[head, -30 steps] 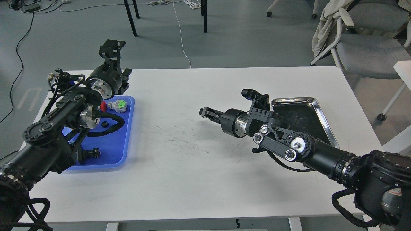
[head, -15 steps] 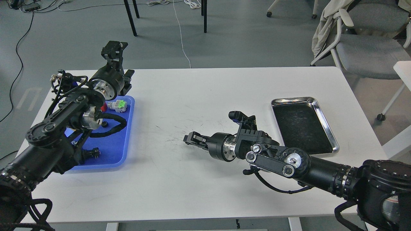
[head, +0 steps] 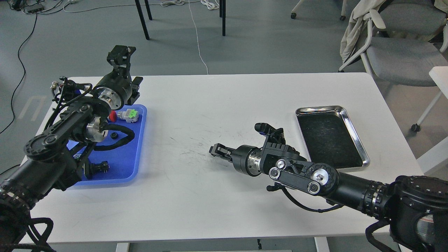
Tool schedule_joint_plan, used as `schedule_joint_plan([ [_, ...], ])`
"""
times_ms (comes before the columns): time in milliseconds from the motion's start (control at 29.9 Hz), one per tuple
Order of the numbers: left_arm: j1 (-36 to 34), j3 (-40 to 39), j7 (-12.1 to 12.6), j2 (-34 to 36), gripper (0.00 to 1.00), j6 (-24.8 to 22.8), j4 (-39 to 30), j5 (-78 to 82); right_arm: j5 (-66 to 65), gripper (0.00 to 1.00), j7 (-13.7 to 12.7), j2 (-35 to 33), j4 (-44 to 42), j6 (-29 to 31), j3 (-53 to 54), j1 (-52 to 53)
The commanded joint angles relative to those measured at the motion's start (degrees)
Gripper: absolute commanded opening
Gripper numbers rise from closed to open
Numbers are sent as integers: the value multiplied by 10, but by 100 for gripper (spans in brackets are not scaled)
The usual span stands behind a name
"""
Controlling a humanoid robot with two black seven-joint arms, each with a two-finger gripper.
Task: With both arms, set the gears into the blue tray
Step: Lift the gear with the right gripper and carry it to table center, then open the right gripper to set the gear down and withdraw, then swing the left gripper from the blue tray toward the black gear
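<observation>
The workspace is a grey-floored room with chair and table legs and loose cables beyond a white table (head: 217,101); an office chair (head: 399,45) stands past the table's far right corner. All positions below are given relative to the blue tray (head: 134,154), which lies at the table's left end.

Containers:
- Blue tray. Our left arm (head: 63,140) lies over its left part and hides the floor there. On the visible floor we see a grey-and-green connector (head: 128,114) at the far edge, a red-capped button (head: 112,116) just left of the connector, one gear (head: 113,134) on the floor nearer us than the button, and a small black part (head: 102,166) near the tray's near edge. We cannot identify that part. Only one gear is visible to us.
- Silver metal tray (head: 353,129). It sits well to the right of the blue tray, near the table's right end. Its dark floor shows no contents.

Grippers:
- Left gripper (head: 119,57). It stands raised beyond the blue tray's far edge, seen against the floor past the table. The fingers are dark and seen end-on; we cannot tell their opening or whether anything sits between them.
- Right gripper (head: 217,150). It is carried by our right arm (head: 315,175), between the two trays, pointing toward the blue tray, low over the bare scuffed tabletop. The fingers appear small and close together; we cannot tell whether they are closed or whether they hold anything.
</observation>
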Motion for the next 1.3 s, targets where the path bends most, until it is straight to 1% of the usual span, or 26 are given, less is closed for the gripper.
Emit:
schedule_joint_plan([
  [0,0,0,0,3,99,0,0,1,3,69,5,0,3,-9,7,2],
  [100,0,0,0,5,99,0,0,1,4,83,5,0,4,-9,41,2],
  [134,0,0,0,5,99,0,0,1,4,86,5,0,4,-9,50,2],
  [334,-1,1,2,18,99,0,0,2,8,91,5,0,5,-7,134,7],
  [434,-2,2,4,30,99,-1,0,3,8,92,4,0,5,1,189,10],
  [568,-9,19,5,41,99,0,0,18,10,94,3,0,5,4,232,18],
  [668,-12,24,11,53,99,-3,-4,24,47,94,3,0,15,6,289,17],
  [769,-30,25,20,66,99,-6,-25,21,116,94,3,0,33,11,335,11],
  [802,-31,25,31,70,99,-7,-35,21,147,94,4,-14,40,20,351,9],
  [836,-32,25,42,74,99,-7,-51,23,182,94,4,-44,44,33,364,4],
  [936,-32,27,59,91,99,-5,-115,52,294,94,5,-109,42,85,401,-18],
  [1003,-31,38,65,106,99,-7,-155,96,354,94,5,-151,37,118,430,-33],
  [1069,-30,65,72,116,99,-8,-186,128,412,94,6,-189,34,150,459,-60],
  [1136,-30,98,73,125,99,-9,-220,147,463,94,12,-217,26,179,488,-95],
  [1270,-27,172,71,143,99,-9,-268,222,536,94,13,-245,-14,244,537,-155],
])
